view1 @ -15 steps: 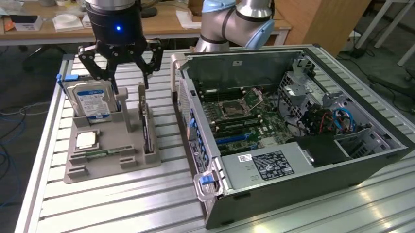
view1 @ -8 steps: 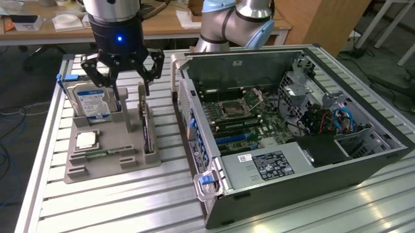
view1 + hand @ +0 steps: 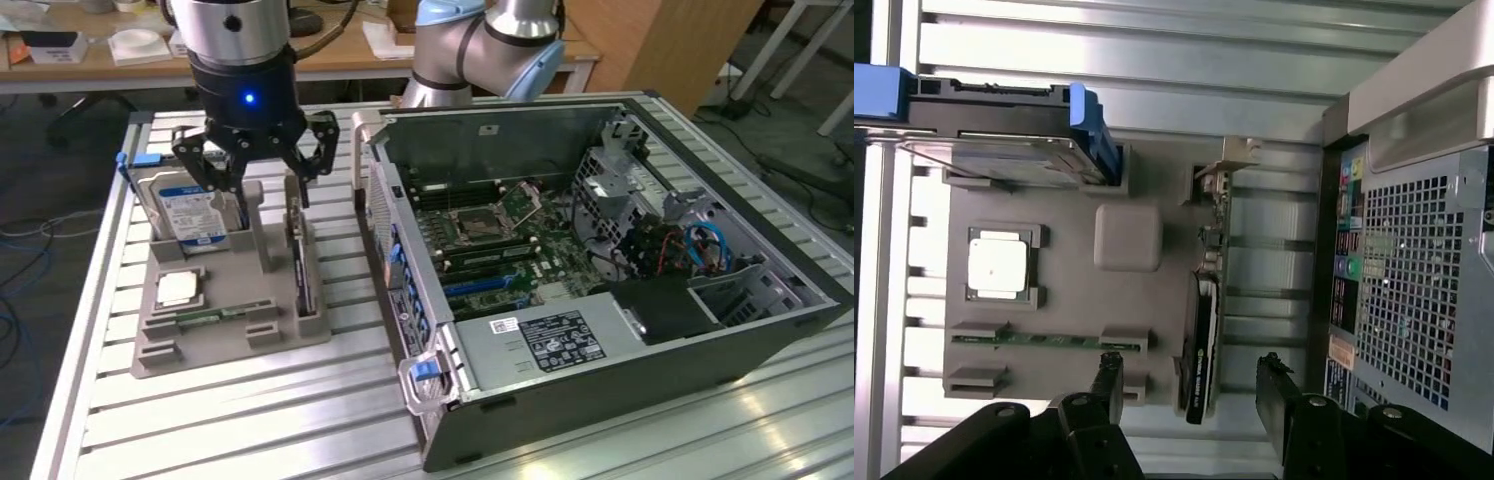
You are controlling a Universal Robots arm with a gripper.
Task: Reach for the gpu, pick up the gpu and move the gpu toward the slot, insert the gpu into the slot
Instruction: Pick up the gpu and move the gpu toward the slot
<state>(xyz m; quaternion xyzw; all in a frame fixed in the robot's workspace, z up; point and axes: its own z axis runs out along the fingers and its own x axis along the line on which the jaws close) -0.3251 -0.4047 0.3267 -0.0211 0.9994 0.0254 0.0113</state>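
Observation:
The gpu (image 3: 304,262) is a thin dark card standing on edge in a grey holder tray (image 3: 227,340), its silver bracket at the far end. My gripper (image 3: 264,192) hangs open just above the card's bracket end and touches nothing. In the wrist view the gpu (image 3: 1204,330) lies between the two black fingertips (image 3: 1106,380), nearer the other one, with nothing gripped. The slot (image 3: 483,287), a blue connector on the motherboard, lies inside the open computer case (image 3: 601,350) at the exterior view's right.
The tray also holds a blue-labelled hard drive (image 3: 187,210) standing upright, a processor chip (image 3: 180,290) and a green memory stick (image 3: 214,315). The case's perforated rear wall (image 3: 1419,290) rises close beside the tray. Slatted aluminium table (image 3: 240,420) below; desks behind.

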